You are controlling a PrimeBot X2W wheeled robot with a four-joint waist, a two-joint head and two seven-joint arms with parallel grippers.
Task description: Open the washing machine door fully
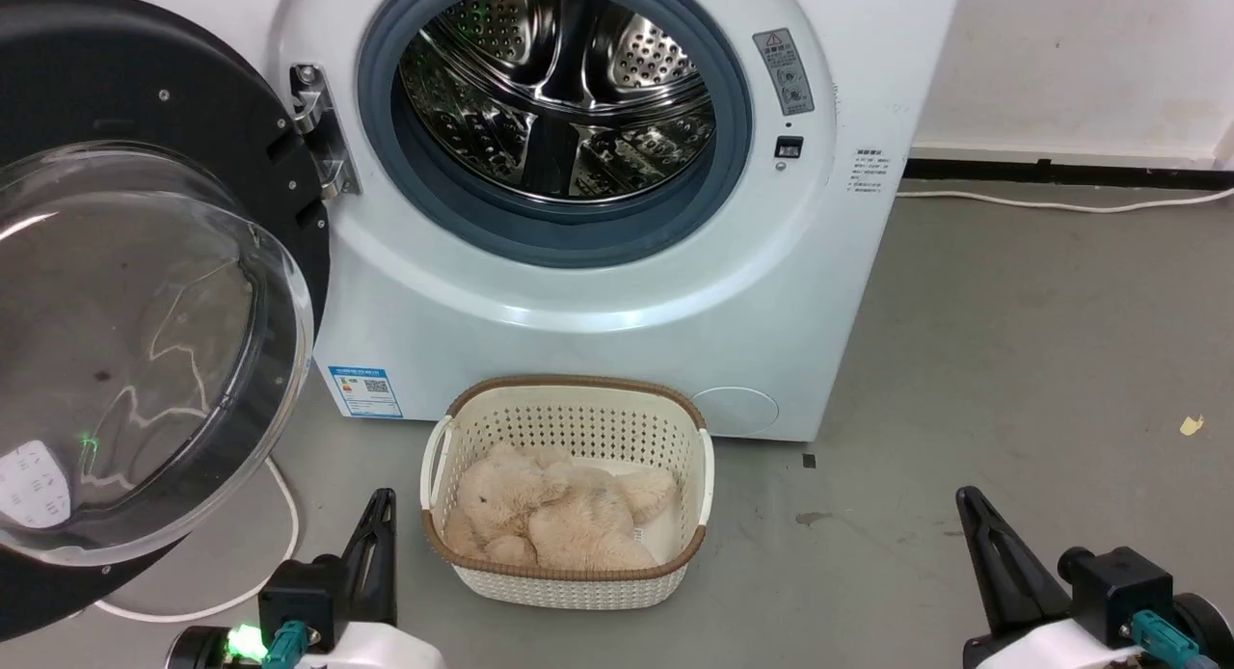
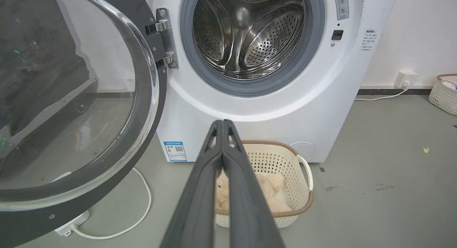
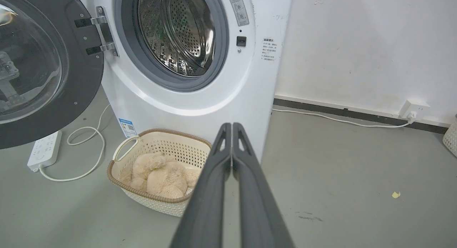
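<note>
The washing machine door [image 1: 145, 293] stands swung wide to the left on its metal hinge [image 1: 318, 139], its clear glass bowl bulging toward me; it also appears as the door [image 2: 71, 108] and the door [image 3: 39, 65]. The steel drum [image 1: 559, 91] lies exposed inside its grey ring. My left gripper [image 1: 386, 500] is shut and empty at the lower left, right of the door and apart from it. My right gripper [image 1: 967, 500] is shut and empty at the lower right. Both pairs of fingers are pressed together, left gripper [image 2: 222, 123] and right gripper [image 3: 231, 126].
A cream basket [image 1: 569, 399] holding a beige plush toy [image 1: 559, 515] sits on the floor before the machine, between my grippers. A white cable [image 1: 280, 515] and power strip [image 3: 44, 149] lie under the door. Another basket [image 2: 444, 94] stands by the wall at right.
</note>
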